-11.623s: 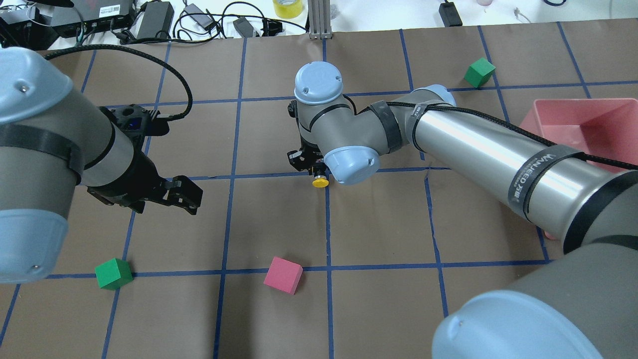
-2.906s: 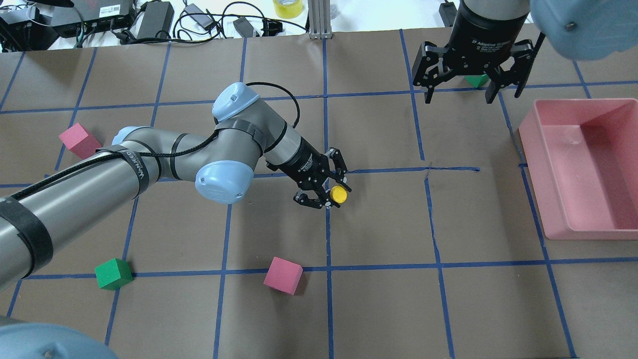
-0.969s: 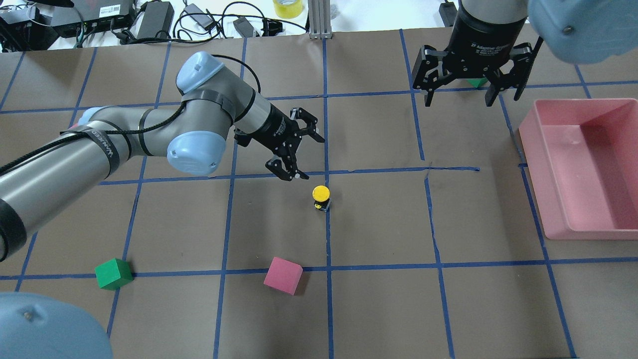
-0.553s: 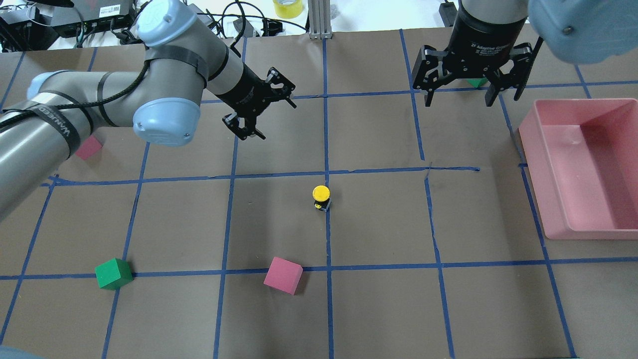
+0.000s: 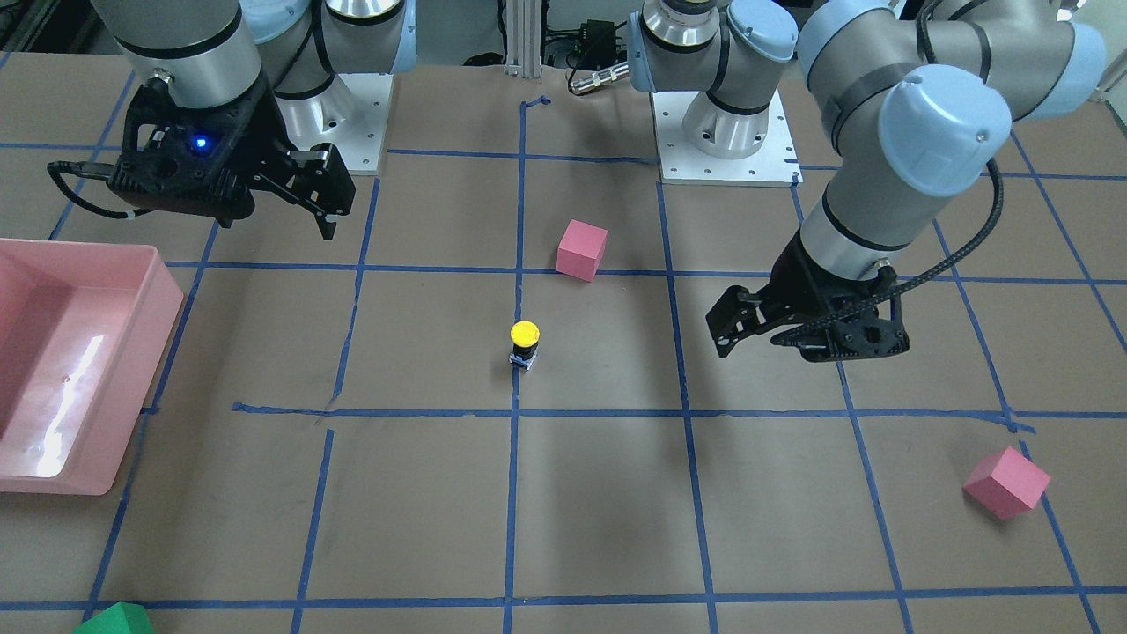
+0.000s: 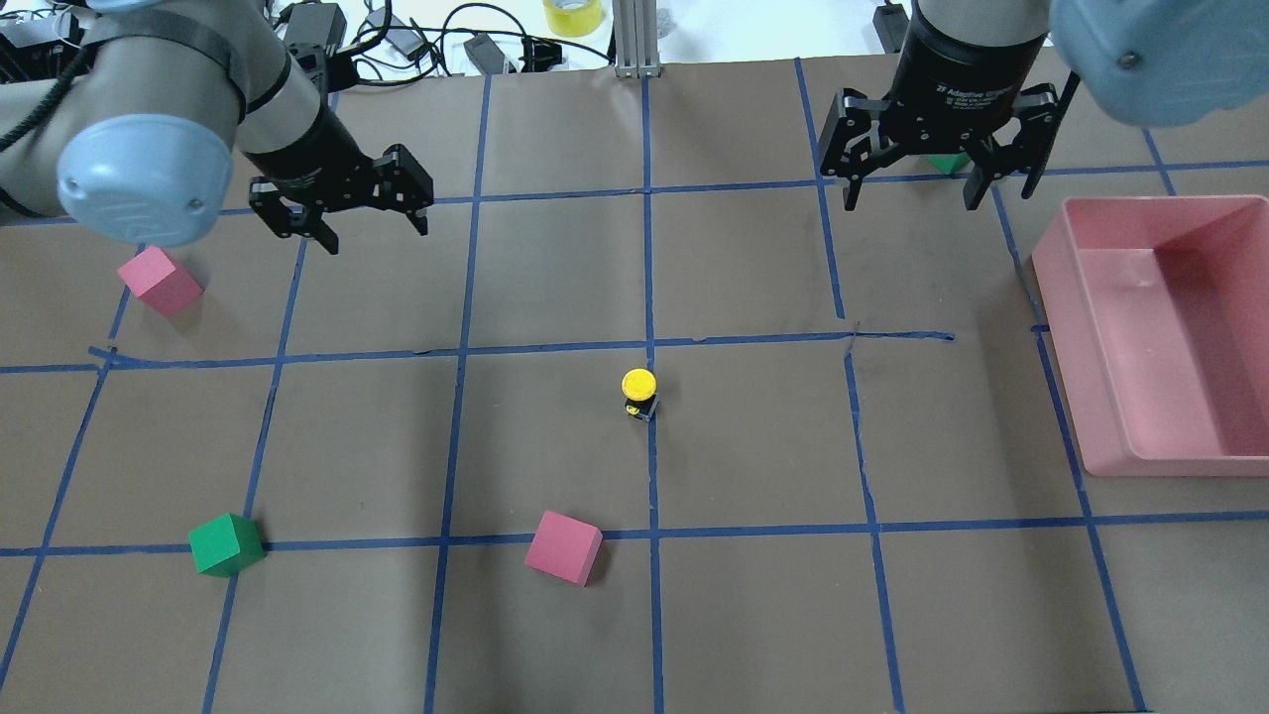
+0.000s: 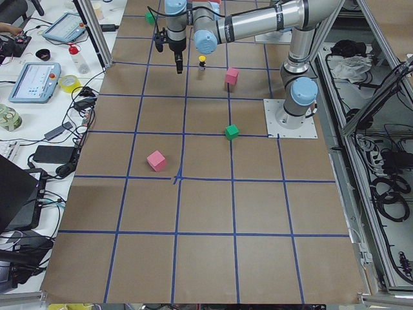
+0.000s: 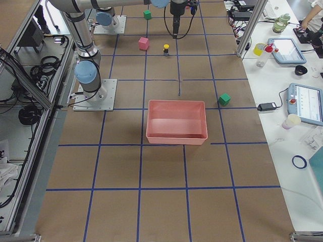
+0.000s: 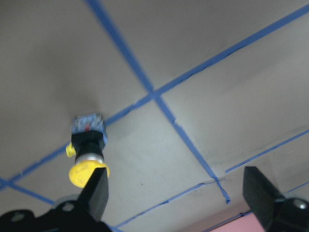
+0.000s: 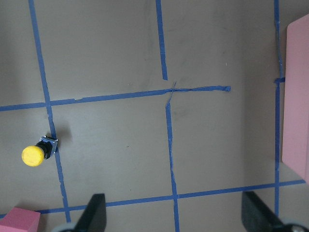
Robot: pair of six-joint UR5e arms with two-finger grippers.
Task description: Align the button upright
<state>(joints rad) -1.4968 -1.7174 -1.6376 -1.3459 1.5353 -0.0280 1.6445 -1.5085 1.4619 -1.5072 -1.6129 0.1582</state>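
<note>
The button [image 6: 638, 390] stands upright on the brown paper at a blue tape line, yellow cap on top, with nothing touching it. It also shows in the front view [image 5: 525, 340], the left wrist view [image 9: 87, 150] and the right wrist view [image 10: 36, 153]. My left gripper [image 6: 352, 223] is open and empty, raised far to the back left of the button; its fingers [image 9: 96, 193] frame the wrist view. My right gripper [image 6: 912, 193] is open and empty, raised at the back right.
A pink bin [image 6: 1063, 347] sits at the right edge. Pink cubes lie in front of the button [image 6: 563, 547] and at the left [image 6: 159, 281]. A green cube [image 6: 226, 544] is at the front left, another [image 6: 950, 162] behind my right gripper.
My left gripper held the button, let it go standing upright, then opened and drew back up and to the left. The right arm has stayed still since then.
</note>
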